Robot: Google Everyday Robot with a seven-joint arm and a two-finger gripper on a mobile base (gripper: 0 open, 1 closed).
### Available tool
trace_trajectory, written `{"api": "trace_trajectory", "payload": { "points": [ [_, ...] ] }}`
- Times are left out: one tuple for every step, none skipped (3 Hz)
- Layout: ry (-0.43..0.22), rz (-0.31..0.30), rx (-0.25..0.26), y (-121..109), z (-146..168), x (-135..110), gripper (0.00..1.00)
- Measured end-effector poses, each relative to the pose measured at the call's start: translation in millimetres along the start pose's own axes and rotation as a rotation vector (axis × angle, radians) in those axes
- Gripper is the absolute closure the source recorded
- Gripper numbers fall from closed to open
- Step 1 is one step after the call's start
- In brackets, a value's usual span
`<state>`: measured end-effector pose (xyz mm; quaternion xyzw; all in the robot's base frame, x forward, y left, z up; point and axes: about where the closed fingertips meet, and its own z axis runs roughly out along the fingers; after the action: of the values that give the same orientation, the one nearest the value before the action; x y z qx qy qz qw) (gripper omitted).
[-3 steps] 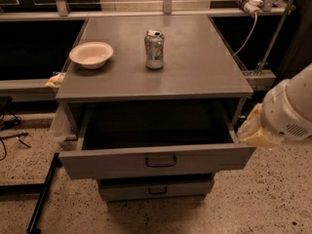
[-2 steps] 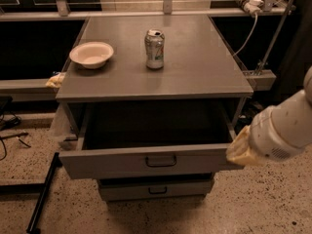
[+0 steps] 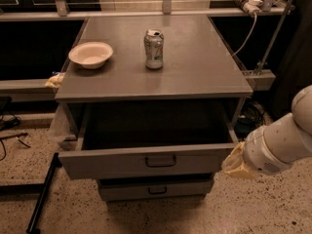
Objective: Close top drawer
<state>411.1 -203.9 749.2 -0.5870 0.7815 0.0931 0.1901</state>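
Note:
The top drawer [image 3: 112, 163] of the grey metal cabinet stands pulled far out, its inside dark and seemingly empty. Its flat front carries a small dark loop handle [image 3: 161, 160] at centre. My gripper [image 3: 235, 163] shows as a yellowish end on the white arm [image 3: 282, 143], which comes in from the right. It sits right at the right front corner of the drawer's front, at the drawer's height. I cannot tell whether it touches the drawer.
A white bowl [image 3: 90, 54] and a drink can [image 3: 154, 48] stand on the cabinet top [image 3: 204, 67]. A lower drawer [image 3: 122, 191] sticks out slightly beneath. A black bar [image 3: 41, 194] lies on the speckled floor at left. Cables hang at the right rear.
My arm has moved left and down, from beside the cabinet's right side to the right front corner of the top drawer. The drawer has not moved.

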Motion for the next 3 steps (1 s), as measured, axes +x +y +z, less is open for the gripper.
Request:
{"api": "trace_trajectory", "payload": {
  "points": [
    [0.011, -0.031, 0.024, 6, 14, 13, 1.00],
    [0.004, -0.101, 0.090, 17, 37, 31, 1.00],
    [-0.023, -0.181, 0.190, 16, 55, 42, 1.00]
  ]
}}
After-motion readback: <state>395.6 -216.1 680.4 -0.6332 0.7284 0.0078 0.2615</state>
